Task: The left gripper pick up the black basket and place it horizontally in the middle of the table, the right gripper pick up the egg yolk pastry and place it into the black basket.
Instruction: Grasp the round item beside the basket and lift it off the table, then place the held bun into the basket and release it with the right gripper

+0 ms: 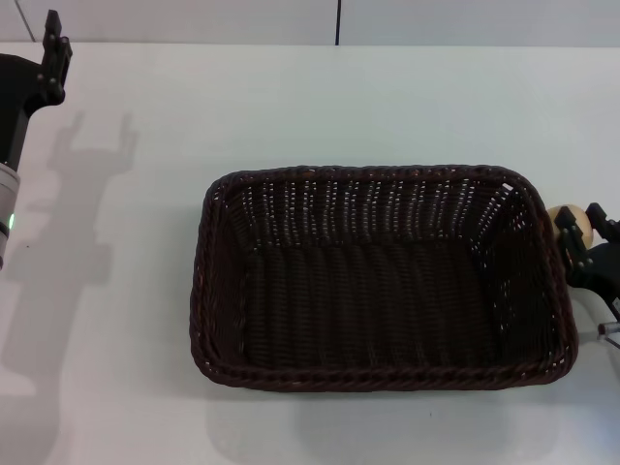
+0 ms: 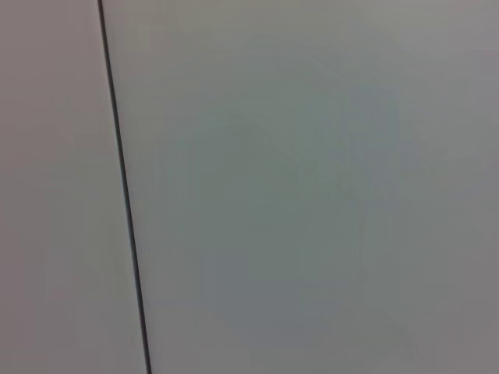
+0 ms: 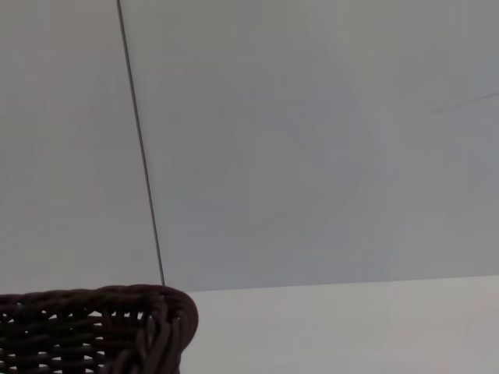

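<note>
The black basket (image 1: 383, 276) lies lengthwise in the middle of the white table (image 1: 320, 107), empty. Its corner also shows in the right wrist view (image 3: 101, 327). The egg yolk pastry (image 1: 567, 219) is just outside the basket's right rim, near its far right corner. My right gripper (image 1: 582, 232) is at the right edge of the head view, its black fingers still open and closing beside the pastry. My left gripper (image 1: 55, 46) is raised at the far left, away from the basket, open and empty; its shadow on the table shows two spread fingers.
A pale wall with a dark vertical seam (image 1: 338, 21) stands behind the table; the left wrist view shows only this wall (image 2: 312, 195). White table surface lies all around the basket.
</note>
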### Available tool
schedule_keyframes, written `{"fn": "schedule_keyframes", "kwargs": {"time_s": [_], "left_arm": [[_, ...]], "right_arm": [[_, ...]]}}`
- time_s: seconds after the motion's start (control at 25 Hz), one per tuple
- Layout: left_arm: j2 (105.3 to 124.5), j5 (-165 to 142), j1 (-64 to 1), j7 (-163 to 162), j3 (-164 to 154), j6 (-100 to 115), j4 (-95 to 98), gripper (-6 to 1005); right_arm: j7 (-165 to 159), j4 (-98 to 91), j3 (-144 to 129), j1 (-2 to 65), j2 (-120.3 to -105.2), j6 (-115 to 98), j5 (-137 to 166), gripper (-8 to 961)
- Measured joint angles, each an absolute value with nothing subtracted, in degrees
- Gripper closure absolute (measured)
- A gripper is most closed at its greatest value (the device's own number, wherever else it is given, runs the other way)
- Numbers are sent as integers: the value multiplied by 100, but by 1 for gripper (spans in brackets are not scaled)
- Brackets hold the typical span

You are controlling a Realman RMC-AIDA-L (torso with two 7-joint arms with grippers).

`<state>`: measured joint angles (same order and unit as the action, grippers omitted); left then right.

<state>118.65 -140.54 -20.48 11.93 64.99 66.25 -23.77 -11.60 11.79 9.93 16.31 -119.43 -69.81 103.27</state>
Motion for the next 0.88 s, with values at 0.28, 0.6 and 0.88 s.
{"fn": "schedule_keyframes", "kwargs": {"time_s": [0.28,0.6,0.88], "left_arm": [[11865,-14054,-2048,1200,6476,6634,-2375,335],[11865,-14053,-2053,1199,6478,6637,-2372,332],[11865,-14054,-2040,1174,6478,6637,-2372,330]], "right_arm": [[-1059,1181,1011,1598,-11941,-7007,10325,698],[-922,1205,1115,1340,-11955,-7837,10279,856],[-449,1507,1057,1067,-11938,-9536,10299,896]]}}
